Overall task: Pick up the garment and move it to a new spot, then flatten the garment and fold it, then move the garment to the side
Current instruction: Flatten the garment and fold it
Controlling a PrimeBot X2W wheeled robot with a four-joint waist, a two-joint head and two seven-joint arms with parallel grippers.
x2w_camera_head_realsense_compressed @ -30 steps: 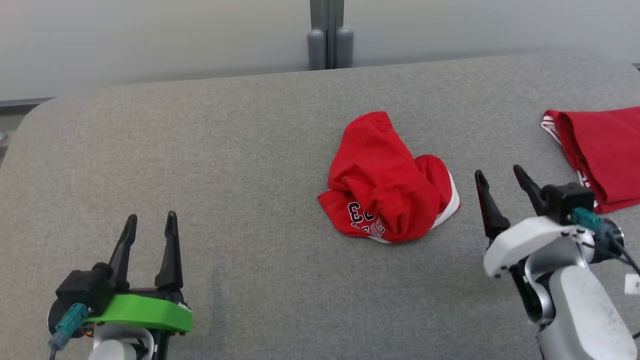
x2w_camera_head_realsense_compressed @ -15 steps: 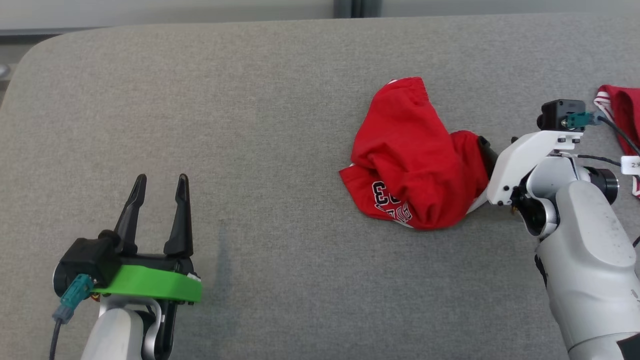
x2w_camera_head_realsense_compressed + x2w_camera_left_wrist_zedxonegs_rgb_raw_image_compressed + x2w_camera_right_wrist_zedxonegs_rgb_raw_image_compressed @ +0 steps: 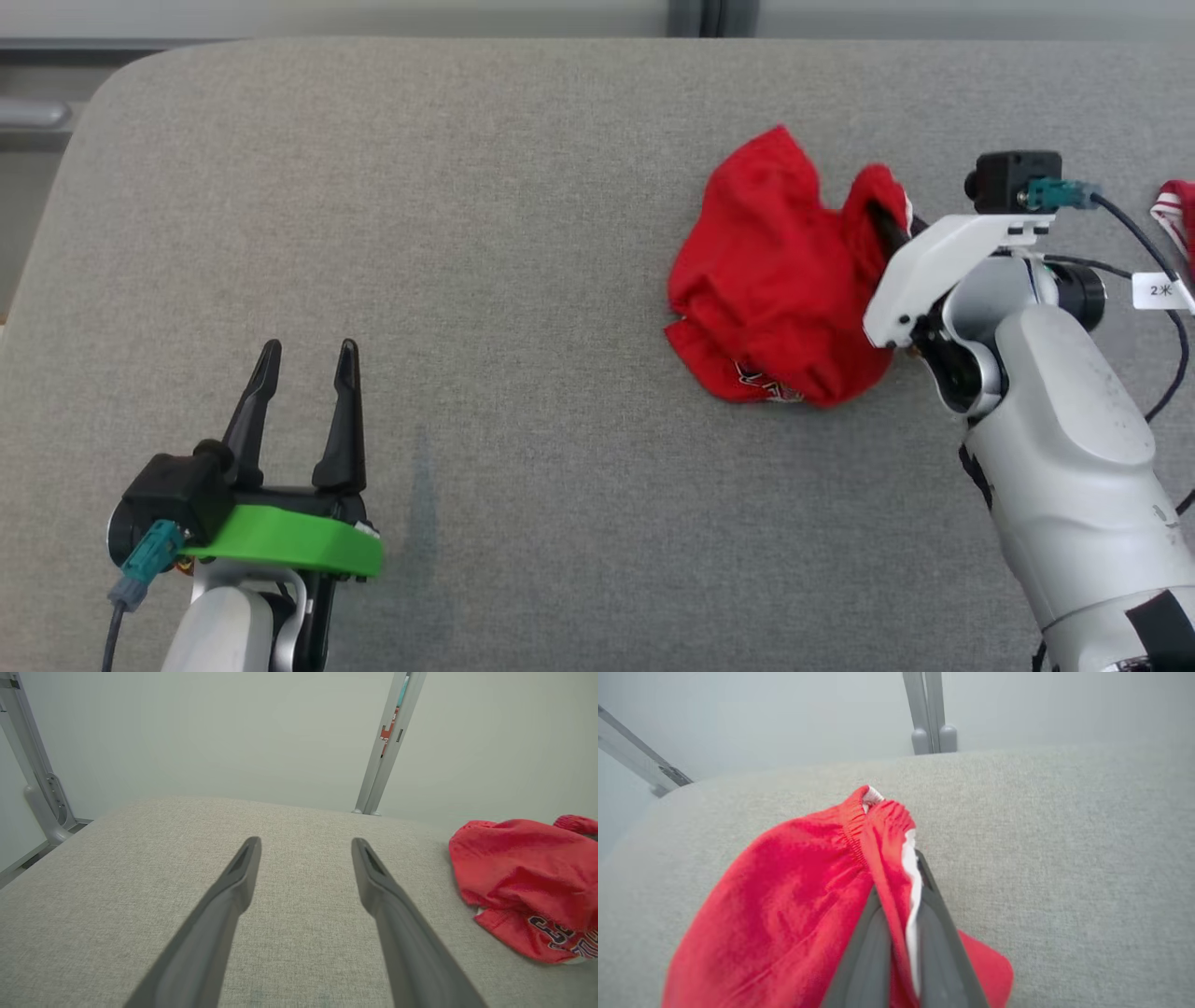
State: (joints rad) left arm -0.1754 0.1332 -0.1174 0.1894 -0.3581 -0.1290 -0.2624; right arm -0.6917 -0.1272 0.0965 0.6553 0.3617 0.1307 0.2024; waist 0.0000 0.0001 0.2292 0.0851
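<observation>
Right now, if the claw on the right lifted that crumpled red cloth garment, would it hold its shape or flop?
Probably flop: the crumpled red cloth garment lies in soft folds and bunches where the right claw pinches its gathered edge. It looks thin, so likely light. Wedged between shut fingers, it seems unlikely to slip.

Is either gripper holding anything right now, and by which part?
The right gripper is shut on the red garment, pinching a fold by its elastic, white-trimmed edge. The left gripper is open, holding nothing.
</observation>
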